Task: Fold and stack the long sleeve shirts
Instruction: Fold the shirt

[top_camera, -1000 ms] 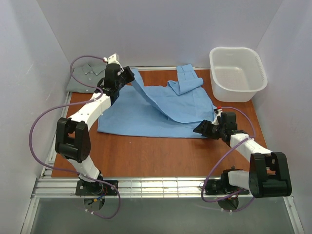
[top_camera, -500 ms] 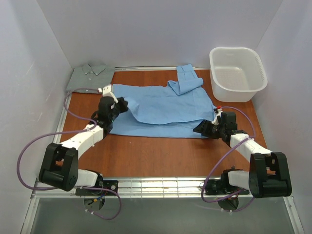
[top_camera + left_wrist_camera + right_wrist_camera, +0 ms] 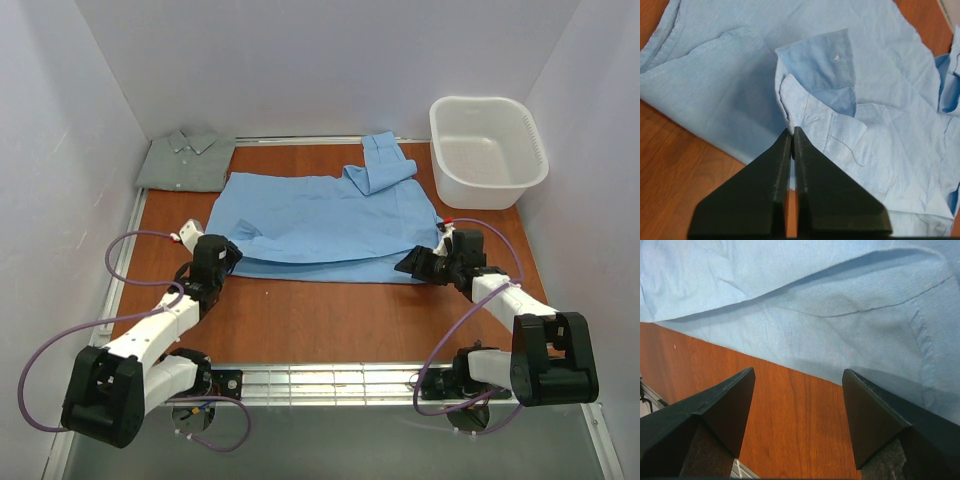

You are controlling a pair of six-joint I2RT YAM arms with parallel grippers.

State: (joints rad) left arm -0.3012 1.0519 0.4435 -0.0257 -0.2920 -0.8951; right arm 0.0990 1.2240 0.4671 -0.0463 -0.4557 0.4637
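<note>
left arm has swung back from the far left, laying a sleeve of the blue shirt (image 3: 330,215) across its body. the left gripper (image 3: 791,132), at that shirt's near left corner, is pressed together, seemingly pinching the cuff (image 3: 820,125). the right gripper (image 3: 798,371) stands spread at the near right hem, and the grey-green shirt (image 3: 185,160) lies folded at the table's (image 3: 320,320) far left corner.

White plastic basket (image 3: 485,193) upright at far right corner of brown wooden table (image 3: 330,320); white walls around.
</note>
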